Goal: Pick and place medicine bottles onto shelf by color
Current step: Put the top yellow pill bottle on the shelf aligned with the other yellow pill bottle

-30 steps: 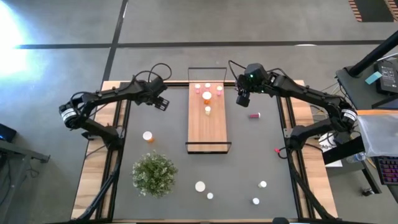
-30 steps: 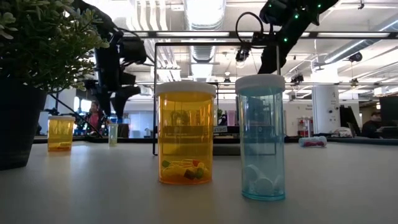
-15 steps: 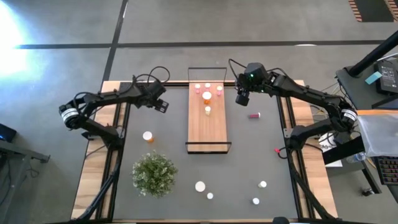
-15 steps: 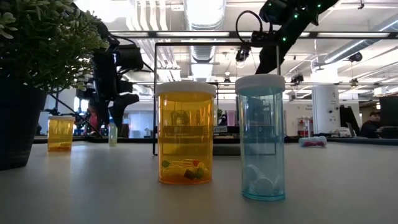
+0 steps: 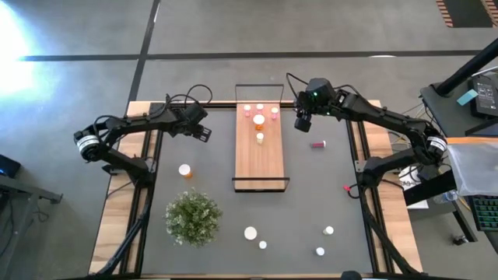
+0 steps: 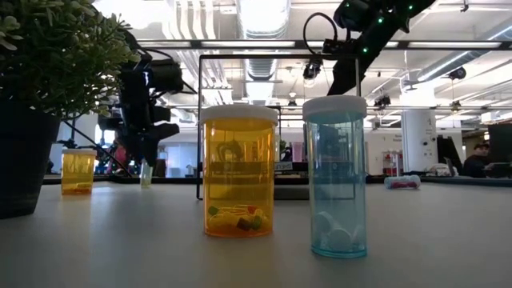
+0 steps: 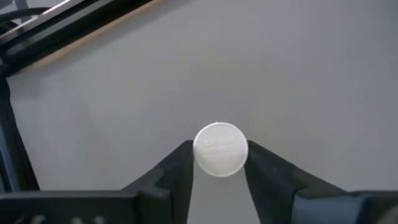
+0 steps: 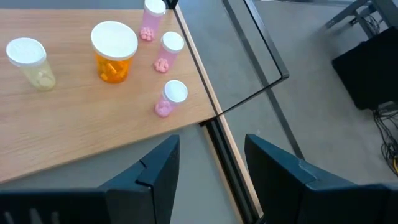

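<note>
Your left gripper (image 7: 217, 171) sits low over the grey mat, left of the shelf (image 5: 260, 159), its fingers closed against a small white-capped bottle (image 7: 220, 149). Your right gripper (image 8: 208, 158) hovers with fingers apart and empty beside the shelf's far end, where several bottles (image 8: 114, 51) stand.

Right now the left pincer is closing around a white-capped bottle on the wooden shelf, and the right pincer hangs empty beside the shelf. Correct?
Not quite. The white-capped bottle between the left pincer fingers stands on the grey mat, off the shelf, as the left wrist and high views show. The right pincer does hang empty beside the shelf.
</note>
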{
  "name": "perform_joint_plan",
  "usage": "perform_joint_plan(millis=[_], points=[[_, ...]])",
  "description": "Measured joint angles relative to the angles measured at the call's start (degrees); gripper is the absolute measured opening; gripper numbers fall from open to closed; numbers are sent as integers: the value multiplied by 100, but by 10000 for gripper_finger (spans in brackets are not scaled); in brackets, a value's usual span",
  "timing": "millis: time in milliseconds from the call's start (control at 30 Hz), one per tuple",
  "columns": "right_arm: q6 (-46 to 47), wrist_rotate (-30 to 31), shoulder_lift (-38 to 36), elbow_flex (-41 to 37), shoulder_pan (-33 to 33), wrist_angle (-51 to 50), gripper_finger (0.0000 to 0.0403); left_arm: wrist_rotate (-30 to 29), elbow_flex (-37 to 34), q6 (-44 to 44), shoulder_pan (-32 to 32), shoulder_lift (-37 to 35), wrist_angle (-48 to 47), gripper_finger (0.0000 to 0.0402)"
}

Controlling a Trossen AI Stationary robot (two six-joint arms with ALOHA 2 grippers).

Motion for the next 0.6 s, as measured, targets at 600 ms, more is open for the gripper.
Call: perform_joint_plan(millis=[600], points=[[101, 2, 2, 0, 0, -11, 171, 743, 213, 115, -194, -96, 335, 103]])
